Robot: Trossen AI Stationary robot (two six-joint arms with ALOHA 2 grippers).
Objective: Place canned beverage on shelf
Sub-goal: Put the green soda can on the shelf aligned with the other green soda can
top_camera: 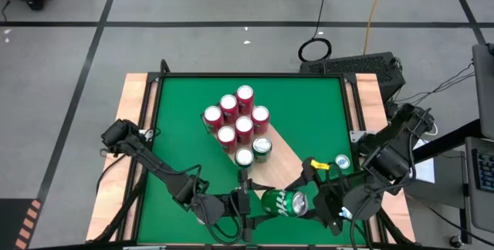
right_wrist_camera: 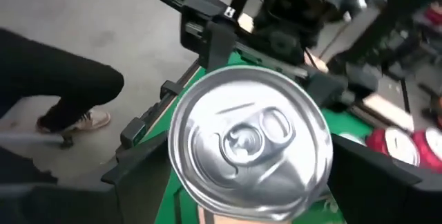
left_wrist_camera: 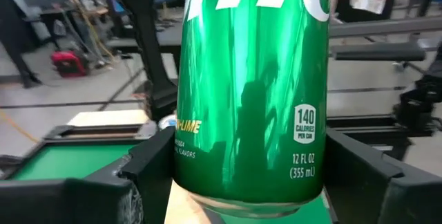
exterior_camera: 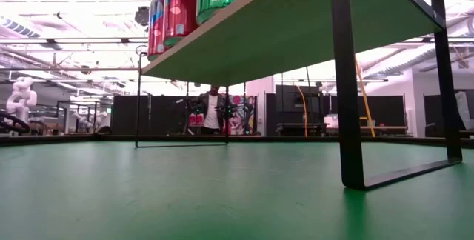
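Green can (top_camera: 284,202) lying sideways above near shelf (top_camera: 279,161) edge, between both pincers. Left pincer (top_camera: 245,204) pinching can body; right pincer (top_camera: 318,202) spread around lid end, grip unclear. Risk: slip mid-handover, rolling off table (top_camera: 177,111); knocking clustered cans (top_camera: 238,123) when placing.

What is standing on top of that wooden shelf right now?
On the shelf stands a cluster of upright cans: six red cans and two green cans nearest the grippers. The board beneath them is bare wood. Another green can lies sideways between both grippers.
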